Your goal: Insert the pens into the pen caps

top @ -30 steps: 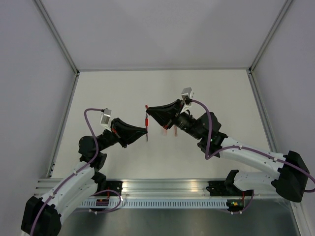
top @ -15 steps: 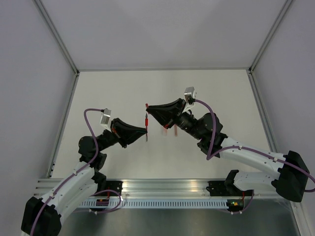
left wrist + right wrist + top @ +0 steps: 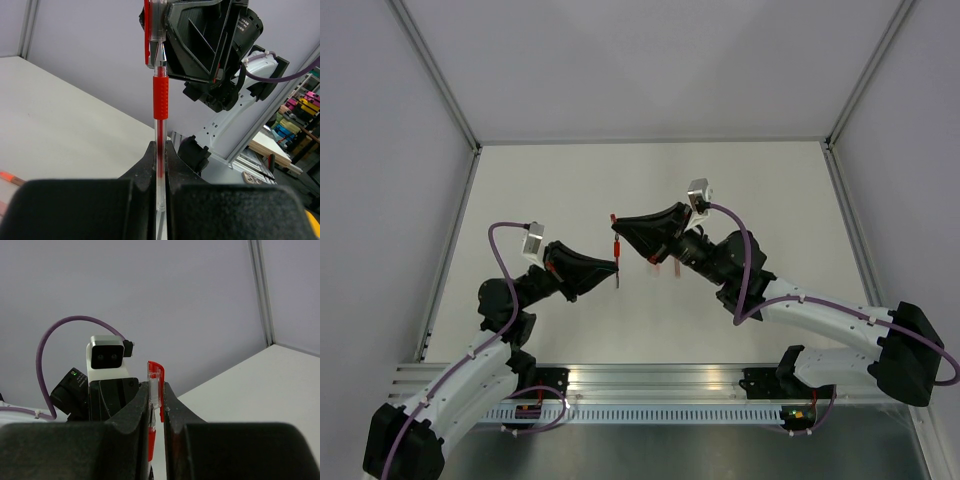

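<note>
Red pen [image 3: 160, 97]: slim, clear-barrelled, rubber grip sleeve; held upright in mid-air above the counter [image 3: 540, 190], tip at the mouth of the cap [image 3: 154, 25], not yet seated.
Cap: short clear tube with a red clip, at 12 o'clock of the pen.
Handling, as judged: both light, rigid, smooth plastic, likely to slip or pivot if pinched loosely; hold the barrel low and leave the sleeve and tip free.
Left end effector [image 3: 160, 150]: clamped on the lower barrel, at 8 o'clock of the pen.
Right end effector [image 3: 156, 400]: clamped on the cap, at 3 o'clock.
</note>
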You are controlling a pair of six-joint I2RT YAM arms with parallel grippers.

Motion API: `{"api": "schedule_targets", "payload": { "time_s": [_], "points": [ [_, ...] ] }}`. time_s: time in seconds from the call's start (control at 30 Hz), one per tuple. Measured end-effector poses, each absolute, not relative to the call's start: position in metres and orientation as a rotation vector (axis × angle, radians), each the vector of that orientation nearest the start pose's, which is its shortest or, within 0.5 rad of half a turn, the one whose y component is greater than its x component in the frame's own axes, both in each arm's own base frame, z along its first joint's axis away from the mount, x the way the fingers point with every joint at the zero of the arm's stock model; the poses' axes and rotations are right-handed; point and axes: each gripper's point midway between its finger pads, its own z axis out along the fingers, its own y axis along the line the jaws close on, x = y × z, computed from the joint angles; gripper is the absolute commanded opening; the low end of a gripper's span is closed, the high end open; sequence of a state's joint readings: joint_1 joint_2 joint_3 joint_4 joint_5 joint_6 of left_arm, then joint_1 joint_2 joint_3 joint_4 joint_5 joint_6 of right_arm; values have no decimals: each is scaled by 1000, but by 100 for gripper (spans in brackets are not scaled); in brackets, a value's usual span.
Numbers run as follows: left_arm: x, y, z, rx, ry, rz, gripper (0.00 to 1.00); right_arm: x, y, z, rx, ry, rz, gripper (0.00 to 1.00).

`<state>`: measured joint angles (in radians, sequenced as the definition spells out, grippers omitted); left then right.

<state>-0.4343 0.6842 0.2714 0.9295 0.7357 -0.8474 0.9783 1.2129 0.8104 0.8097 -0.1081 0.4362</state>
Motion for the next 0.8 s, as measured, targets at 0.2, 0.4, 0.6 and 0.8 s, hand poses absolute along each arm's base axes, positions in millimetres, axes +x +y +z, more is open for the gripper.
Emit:
{"api": "schedule_targets", "payload": {
  "time_s": [0.2, 0.4, 0.6, 0.8],
  "points": [
    [154, -227, 306, 497, 1235, -1490, 2, 199, 368, 386, -438, 1176, 1317, 0],
    [154, -227, 306, 496, 1234, -1490, 2, 198, 368, 388, -437, 1166, 1322, 0],
    [153, -225, 306, 489, 1228, -1486, 2, 195, 368, 386, -434, 1160, 1334, 0],
    [151, -222, 306, 478, 1216, -1479, 2, 192, 368, 379, -437, 1168, 1342, 0]
  ]
}}
